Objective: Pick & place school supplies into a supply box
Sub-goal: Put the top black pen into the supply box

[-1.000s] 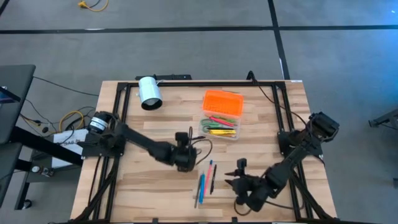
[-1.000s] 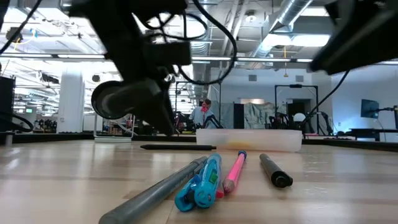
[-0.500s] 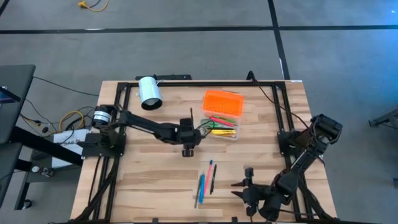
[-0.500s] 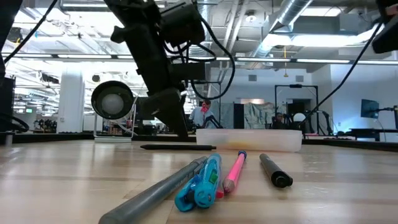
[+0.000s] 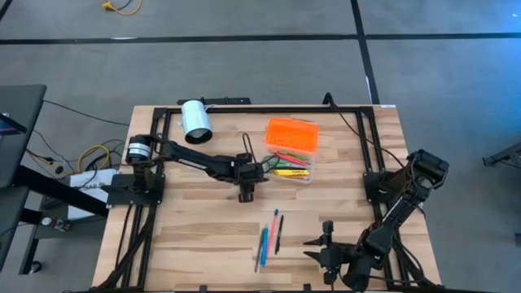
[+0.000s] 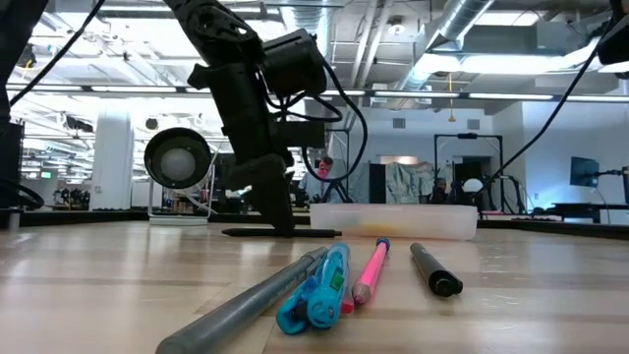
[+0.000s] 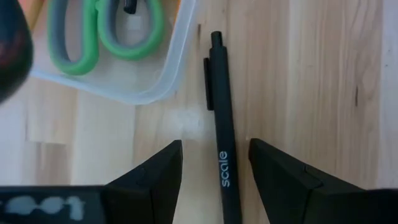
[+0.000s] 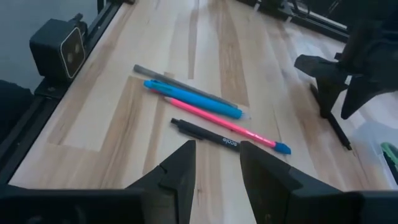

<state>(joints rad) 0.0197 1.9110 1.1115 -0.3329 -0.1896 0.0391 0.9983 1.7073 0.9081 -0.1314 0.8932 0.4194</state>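
Observation:
A black pen (image 7: 222,143) lies flat on the table beside a corner of the supply box (image 5: 289,167), a clear case with an orange lid (image 5: 291,133). Green-handled scissors (image 7: 106,34) lie inside it. My left gripper (image 7: 214,168) stands open, tipped steeply down, with one finger on either side of the pen and a gap on both sides; in the low view it comes down at the pen (image 6: 314,233). My right gripper (image 8: 214,165) waits open near the table's front right (image 5: 321,242), short of a grey pencil (image 8: 177,83), a blue pen (image 8: 193,99), a pink pencil (image 8: 230,127) and a second black pen (image 8: 205,135).
A white cylinder (image 5: 195,120) lies at the far left of the table. The loose pens (image 5: 269,236) lie side by side near the front edge, pointing front to back. A black frame (image 5: 163,122) runs round the tabletop. More pens (image 5: 286,169) show in the box.
My left gripper has swung from the middle of the table toward the far edge, sunk a little and turned, ending astride the black pen beside the box. My right gripper has drawn back toward the front right corner, away from the loose pens. No pen has moved.

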